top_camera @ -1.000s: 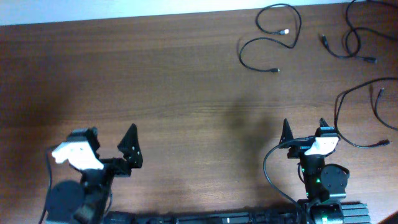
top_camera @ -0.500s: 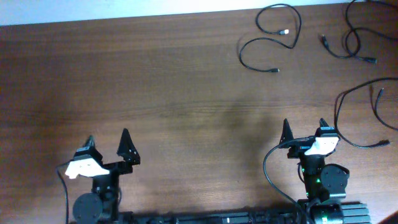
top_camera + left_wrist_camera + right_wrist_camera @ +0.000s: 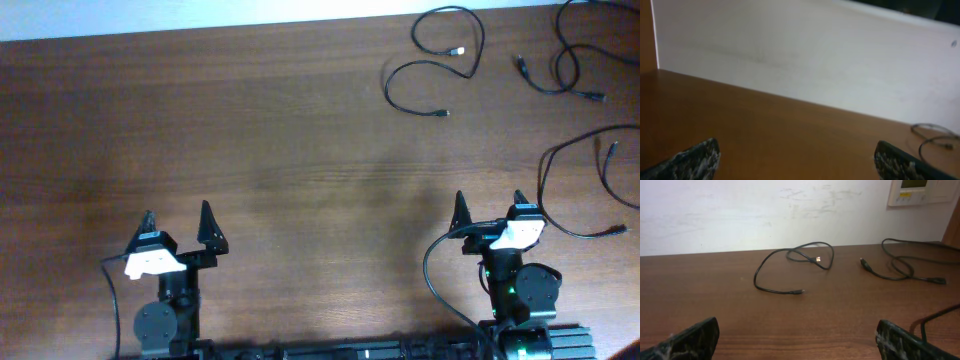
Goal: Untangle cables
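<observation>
Brown wood table [image 3: 250,130]: cables [image 3: 470,74] lie as separate loose strands at 1–3 o'clock, none knotted w/ another. Untangling looks done or nrly so, imo. Left gripper [image 3: 177,212] at 7 o'clock & right gripper [image 3: 488,197] at 5 o'clock are both released, empty, well apart from cables. Wall panel [image 3: 922,191] in right wrist view: print too small to read; no brands.
</observation>
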Controlling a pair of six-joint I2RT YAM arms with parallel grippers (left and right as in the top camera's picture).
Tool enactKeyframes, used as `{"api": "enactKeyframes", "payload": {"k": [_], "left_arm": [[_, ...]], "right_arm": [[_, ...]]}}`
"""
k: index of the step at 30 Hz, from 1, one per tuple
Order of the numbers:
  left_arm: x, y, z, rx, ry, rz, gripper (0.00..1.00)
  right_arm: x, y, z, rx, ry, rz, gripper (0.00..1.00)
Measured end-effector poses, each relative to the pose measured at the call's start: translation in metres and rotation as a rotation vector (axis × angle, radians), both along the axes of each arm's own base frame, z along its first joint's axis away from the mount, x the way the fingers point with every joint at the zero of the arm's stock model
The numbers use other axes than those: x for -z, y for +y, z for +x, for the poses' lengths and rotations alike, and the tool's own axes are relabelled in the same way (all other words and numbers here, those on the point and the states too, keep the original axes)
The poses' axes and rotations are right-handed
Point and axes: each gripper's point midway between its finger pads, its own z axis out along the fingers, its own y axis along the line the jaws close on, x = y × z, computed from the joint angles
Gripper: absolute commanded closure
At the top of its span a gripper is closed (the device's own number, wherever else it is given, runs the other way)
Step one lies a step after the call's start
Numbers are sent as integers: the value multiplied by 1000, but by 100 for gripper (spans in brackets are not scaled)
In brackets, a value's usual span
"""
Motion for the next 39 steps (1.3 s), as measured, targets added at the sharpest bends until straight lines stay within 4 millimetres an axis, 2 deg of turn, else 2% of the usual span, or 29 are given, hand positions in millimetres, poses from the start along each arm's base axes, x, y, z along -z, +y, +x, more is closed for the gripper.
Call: {"api": "enactKeyframes", "payload": {"k": [3,5,6,13,39], "left_arm": [[16,-9,2,49,48,104,1],[37,-16,2,91,126,185,1],[39,-17,2,99,134,206,1],[39,-19,2,110,131,257,1],[39,-19,2,113,130,258,1]], "right_arm": [[0,0,0,0,0,-1,2],[0,0,0,0,0,0,1],[0,0,0,0,0,0,2],[0,0,0,0,0,-1,2],[0,0,0,0,0,0,2]]}}
